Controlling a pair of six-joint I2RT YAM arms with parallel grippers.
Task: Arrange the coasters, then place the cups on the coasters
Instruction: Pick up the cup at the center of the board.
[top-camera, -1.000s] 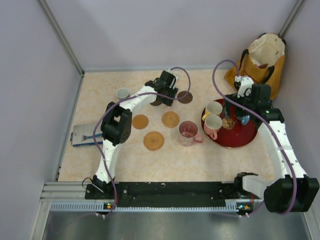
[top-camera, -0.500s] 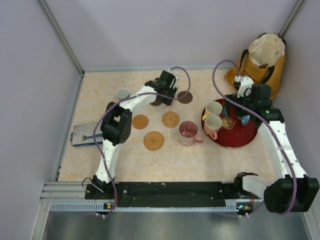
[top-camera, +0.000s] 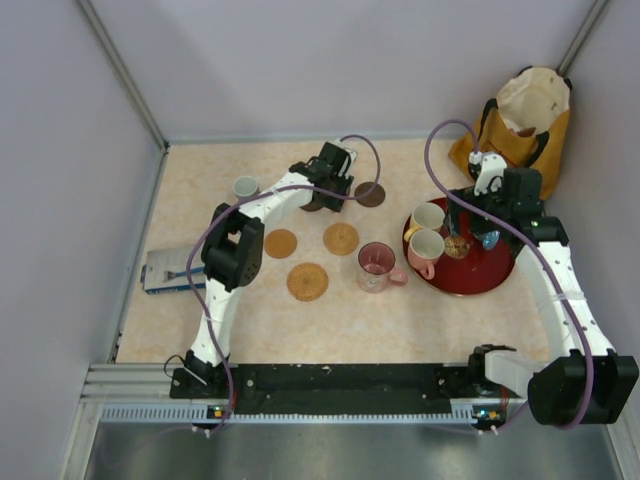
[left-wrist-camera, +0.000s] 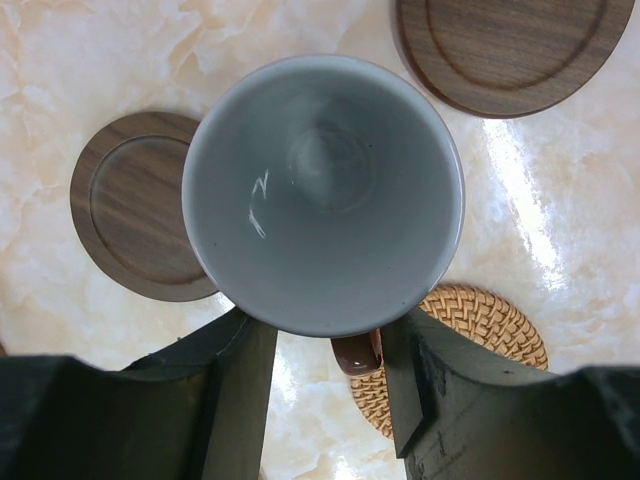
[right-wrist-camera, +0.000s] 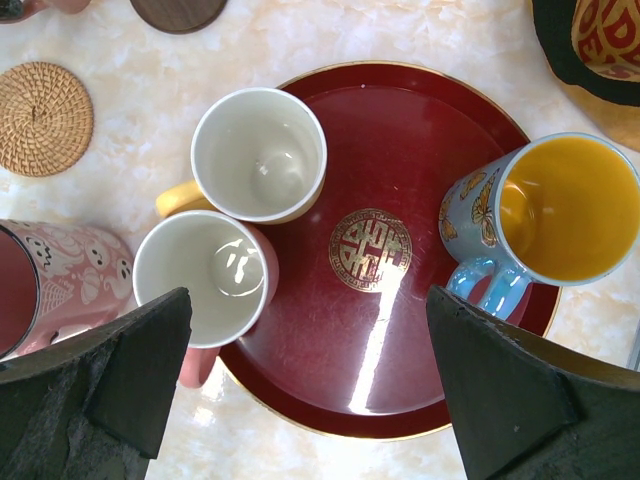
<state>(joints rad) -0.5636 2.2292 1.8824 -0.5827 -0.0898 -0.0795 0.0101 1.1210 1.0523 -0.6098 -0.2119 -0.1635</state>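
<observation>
At far left: a lone cup (top-camera: 245, 186) stands on the table (top-camera: 192, 318), on no coaster and well apart from the rest. Little threatens it for now.
Left gripper (left-wrist-camera: 328, 325): its fingers (left-wrist-camera: 235, 390) are partway closed, one either side of the grey cup's handle. The rim hides the contact, so I cannot tell whether the cup is truly gripped, or lifted.
Grey cup: from above it overlaps the edge of a dark coaster (left-wrist-camera: 140, 220), not its middle. A second dark coaster (left-wrist-camera: 515, 50) lies just beside it.
Risk, left: set down here, the base could land half on the coaster's edge and rock or tip. A light hold on the handle could let it slip.
Mid table: three tan coasters (top-camera: 307, 281) lie bare, with a pink cup (top-camera: 377, 267) near them but on none.
Right gripper (right-wrist-camera: 308, 300): its fingers are spread wide, holding nothing, above the tray (right-wrist-camera: 400, 350).
Tray: the yellow cup (right-wrist-camera: 258, 153) and tray cup (right-wrist-camera: 210, 275) touch, and the blue cup (right-wrist-camera: 560, 205) sits at the right rim.
Risk, right: coming down among crowded cups, a wide finger could clip a neighbour — toppling it, or nudging the blue cup off the rim.
</observation>
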